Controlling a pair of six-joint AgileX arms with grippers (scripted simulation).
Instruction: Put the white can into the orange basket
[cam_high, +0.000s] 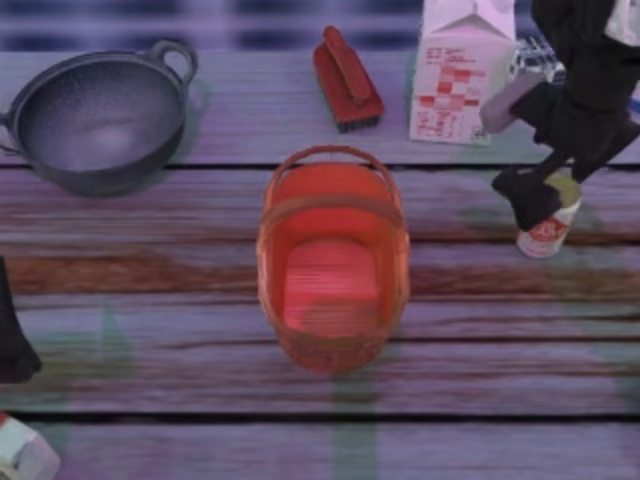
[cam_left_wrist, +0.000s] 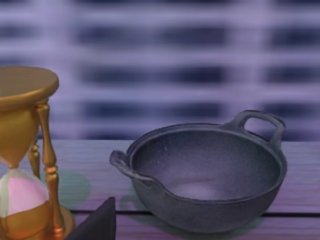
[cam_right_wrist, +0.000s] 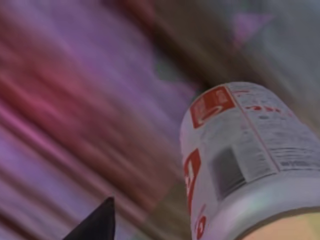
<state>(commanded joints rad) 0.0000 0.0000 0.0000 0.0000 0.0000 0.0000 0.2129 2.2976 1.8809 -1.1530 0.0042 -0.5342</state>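
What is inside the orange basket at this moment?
Nothing shows inside the orange basket: only its woven floor, with the hoop handle hiding a narrow strip. The white can stands on the table at the right, under the right claw.

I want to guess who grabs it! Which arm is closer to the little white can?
Right. The right gripper is directly over the white can at the table's right side. The left arm sits parked at the far left edge, across the orange basket.

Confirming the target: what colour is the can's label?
Red on the white can, with a barcode; clearest in the right wrist view.
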